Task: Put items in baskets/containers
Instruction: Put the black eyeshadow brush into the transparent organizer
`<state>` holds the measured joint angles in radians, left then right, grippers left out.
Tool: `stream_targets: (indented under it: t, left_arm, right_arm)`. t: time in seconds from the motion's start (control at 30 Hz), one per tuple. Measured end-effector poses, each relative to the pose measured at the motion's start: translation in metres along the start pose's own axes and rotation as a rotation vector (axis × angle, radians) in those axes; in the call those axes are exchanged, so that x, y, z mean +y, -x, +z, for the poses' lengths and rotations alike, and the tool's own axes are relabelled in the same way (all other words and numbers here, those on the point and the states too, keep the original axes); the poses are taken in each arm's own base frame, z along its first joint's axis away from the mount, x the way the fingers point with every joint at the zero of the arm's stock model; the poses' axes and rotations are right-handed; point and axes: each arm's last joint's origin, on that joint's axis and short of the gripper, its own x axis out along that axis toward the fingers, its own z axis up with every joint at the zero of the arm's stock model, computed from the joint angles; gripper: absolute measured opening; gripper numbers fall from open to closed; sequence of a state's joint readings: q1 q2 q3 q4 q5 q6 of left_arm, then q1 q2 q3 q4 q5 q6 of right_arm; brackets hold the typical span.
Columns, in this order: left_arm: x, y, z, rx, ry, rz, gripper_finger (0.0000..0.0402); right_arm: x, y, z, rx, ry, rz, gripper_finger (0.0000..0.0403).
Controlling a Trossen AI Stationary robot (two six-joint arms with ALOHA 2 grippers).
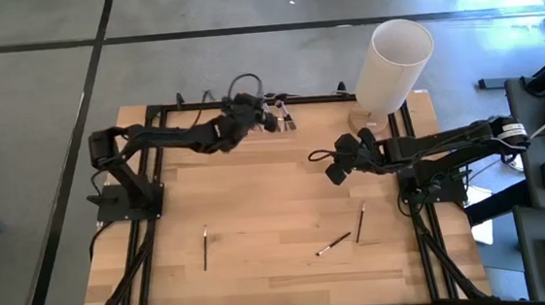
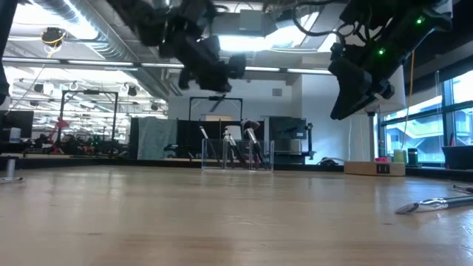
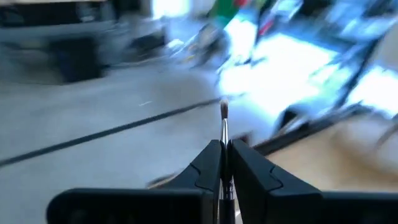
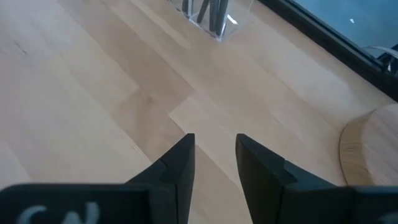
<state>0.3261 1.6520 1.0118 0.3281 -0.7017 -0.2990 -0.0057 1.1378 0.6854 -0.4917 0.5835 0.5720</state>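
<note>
My left gripper (image 3: 225, 144) is shut on a thin makeup brush (image 3: 224, 127). It hangs in the air by the table's far edge (image 1: 272, 116), above and just left of the clear holder (image 2: 236, 154). Several brushes stand tilted in that holder (image 1: 288, 120). Three more brushes lie flat on the wood: one near left (image 1: 205, 247), two near right (image 1: 333, 244) (image 1: 360, 223). My right gripper (image 4: 214, 146) is open and holds nothing, raised over the table's right middle (image 1: 337, 170). My left gripper pinches the brush between its two fingers (image 3: 208, 163), the fingers lying along its length. The silvery ferrule (image 3: 224, 134) and the bristle tip (image 3: 224, 109) stick out past the fingertips. The brush is lifted clear of the table; its dark handle shows between the fingers.
A tall white cylinder (image 1: 392, 63) on a round tan base (image 4: 373, 155) stands at the far right corner, close behind my right arm. A brush (image 2: 436, 203) lies at the right in the low view. Bare wood (image 1: 256, 193) spans the middle.
</note>
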Motion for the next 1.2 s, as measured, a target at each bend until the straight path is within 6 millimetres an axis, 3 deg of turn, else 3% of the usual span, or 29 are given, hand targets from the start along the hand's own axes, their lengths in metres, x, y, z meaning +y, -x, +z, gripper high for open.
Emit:
stream_targets:
  t: [0.17,0.57,0.83,1.2]
  left_arm:
    - [0.02,-0.015,-0.01,-0.175,0.2,-0.08,0.0028]
    - [0.03,-0.058,-0.057,-0.367,0.292,-0.085,0.0032]
    - [0.029,-0.065,-0.076,-0.347,0.294,-0.087,0.0033]
    - [0.035,-0.068,-0.075,-0.351,0.246,-0.045,0.0033]
  right_arm:
    - [0.001,0.0,0.001,-0.011,-0.004,0.005,0.0117]
    - [0.002,0.0,0.003,-0.032,0.006,0.019,0.0117]
    - [0.002,0.0,0.003,-0.032,0.01,0.019,0.0117]
    - [0.003,0.0,0.004,-0.041,0.003,0.024,0.0117]
